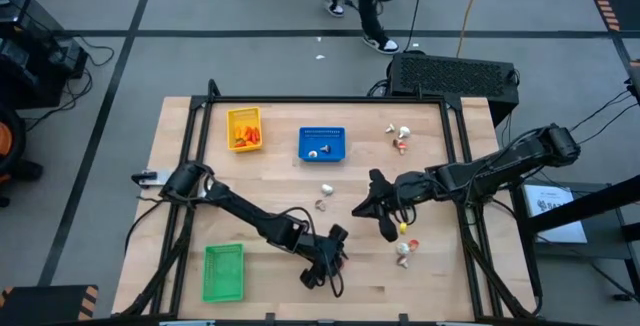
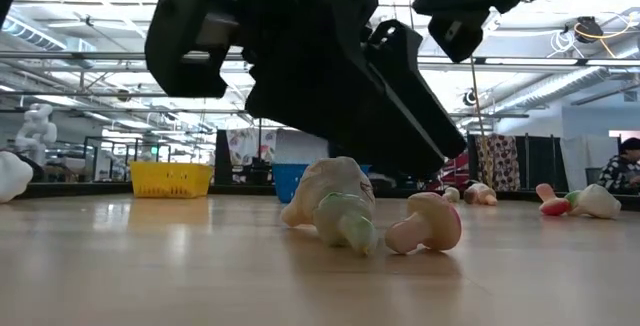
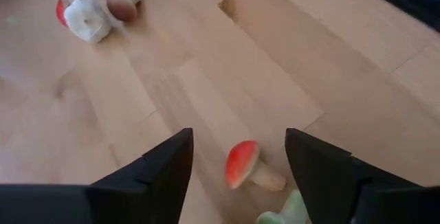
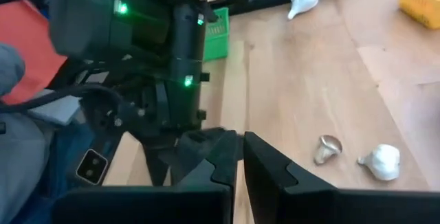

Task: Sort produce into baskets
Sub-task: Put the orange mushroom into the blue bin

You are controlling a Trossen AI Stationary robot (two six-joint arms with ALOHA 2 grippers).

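Observation:
My left gripper (image 3: 238, 136) stands open, low over the table's near middle (image 1: 325, 266). Between its fingers, on the wood, lies a small red-capped mushroom (image 3: 242, 165), and beside it a whitish-green piece (image 3: 289, 210); no finger touches either. The low view shows both pieces, mushroom (image 2: 428, 224) and whitish-green piece (image 2: 335, 204), lying on the table under the gripper. My right gripper (image 1: 375, 206) hovers shut and empty above the table's middle (image 4: 240, 157). The yellow basket (image 1: 244, 128) and blue basket (image 1: 322, 143) stand at the far side, the green basket (image 1: 223, 271) at the near left.
A garlic bulb (image 1: 325, 188) and a mushroom (image 1: 321, 206) lie mid-table. More pieces lie at the far right (image 1: 400, 138) and near right (image 1: 405, 246). The yellow basket holds orange pieces, the blue one two small pieces. A person's legs (image 1: 360, 6) show beyond the table.

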